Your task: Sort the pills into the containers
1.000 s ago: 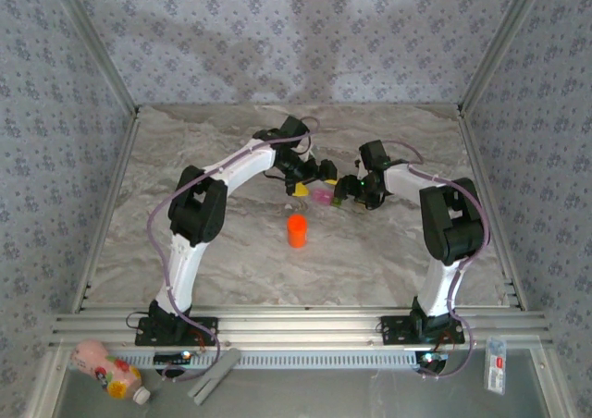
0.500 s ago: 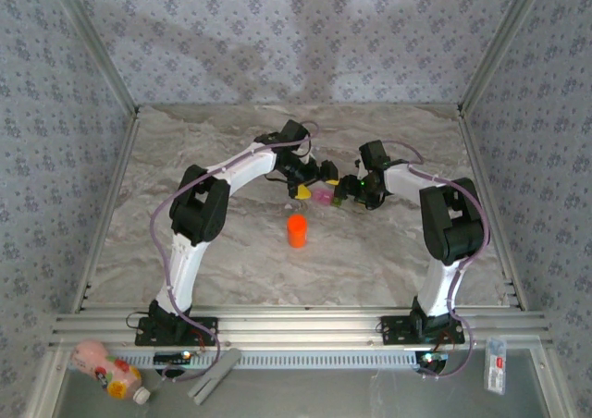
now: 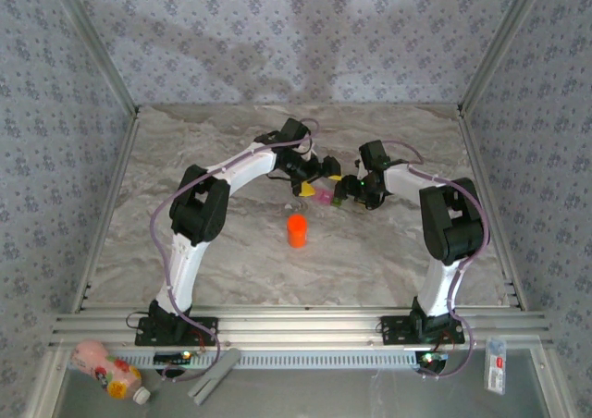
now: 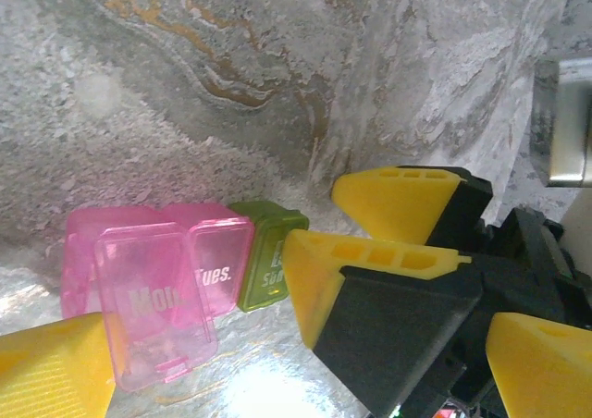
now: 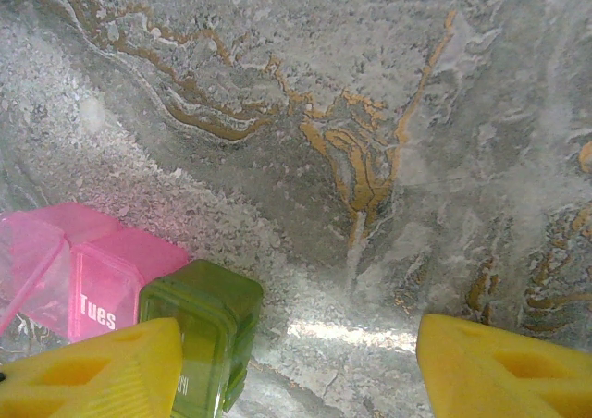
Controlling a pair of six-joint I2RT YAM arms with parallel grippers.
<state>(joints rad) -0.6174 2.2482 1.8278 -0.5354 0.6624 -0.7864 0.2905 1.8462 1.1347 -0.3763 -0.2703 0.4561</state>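
Note:
The containers are a small pill case lying on the marble table, with two pink compartments marked Mon. and Tues. and a green one. The Mon. lid stands open. I cannot make out any pills. My left gripper hovers open just over the case, its fingers far apart. My right gripper is open at the green end, and its left fingertip overlaps that compartment. From the left wrist view, one of the right gripper's fingers reaches the green compartment. Both grippers meet mid-table.
A small orange bottle stands upright just in front of the case. Patterned walls and metal posts close in the table. Below the front rail lie a pink bottle, a grey piece and a white packet.
My left gripper has crept slightly closer to the right one over the case. The right jaws have stayed as they were. The orange bottle has not moved.

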